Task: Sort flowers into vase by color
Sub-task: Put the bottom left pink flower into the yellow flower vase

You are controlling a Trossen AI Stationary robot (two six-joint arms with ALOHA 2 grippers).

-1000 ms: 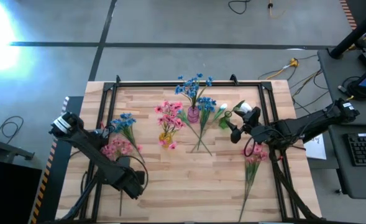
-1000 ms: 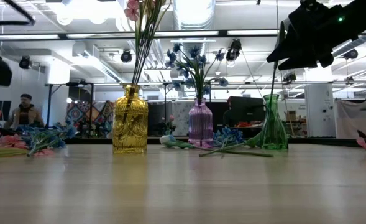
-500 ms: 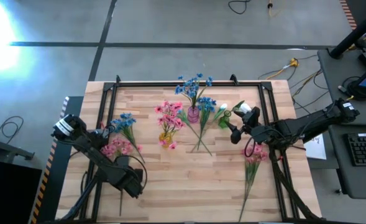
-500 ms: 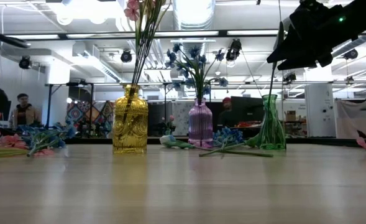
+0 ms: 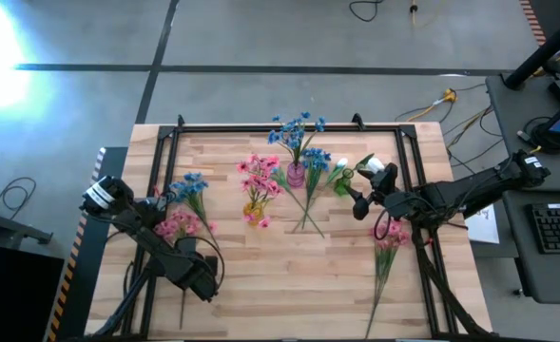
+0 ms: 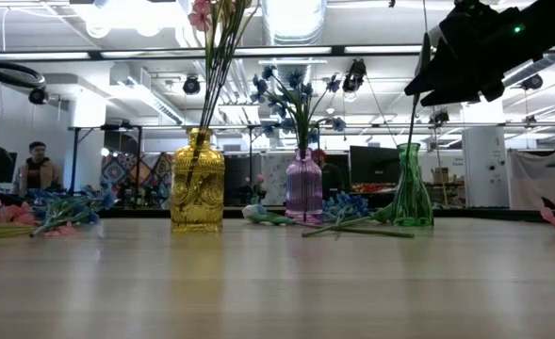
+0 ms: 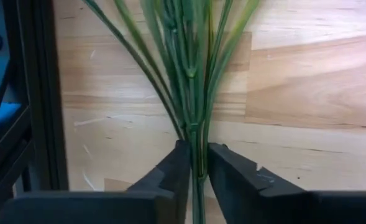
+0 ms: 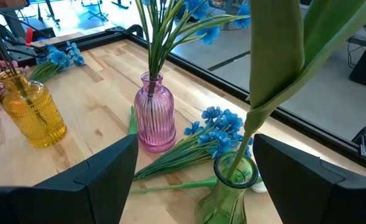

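A pink flower spray lies near the table's left edge, with a blue spray just beyond it. My left gripper, under my left arm, is shut on the pink spray's green stems. A yellow vase holds pink flowers and a purple vase holds blue ones. A white tulip stands with its stem in the green vase. My right gripper hangs open above and beside that vase, and the tulip's leaf rises between its fingers. My left gripper pinches the pink spray's bundled green stems between its two fingers, low on the spray where the stems join. The fingers come from above, pointing down, one on each side of the stems. The stems lie on the table.
A loose blue spray lies between the purple and green vases. Another pink spray lies near the table's right edge. A black frame rail runs close beside my left gripper. Bare wood lies along the near middle.
My left arm has come down toward the pink spray's stems at the table's left side. My right arm has kept still over the green vase.
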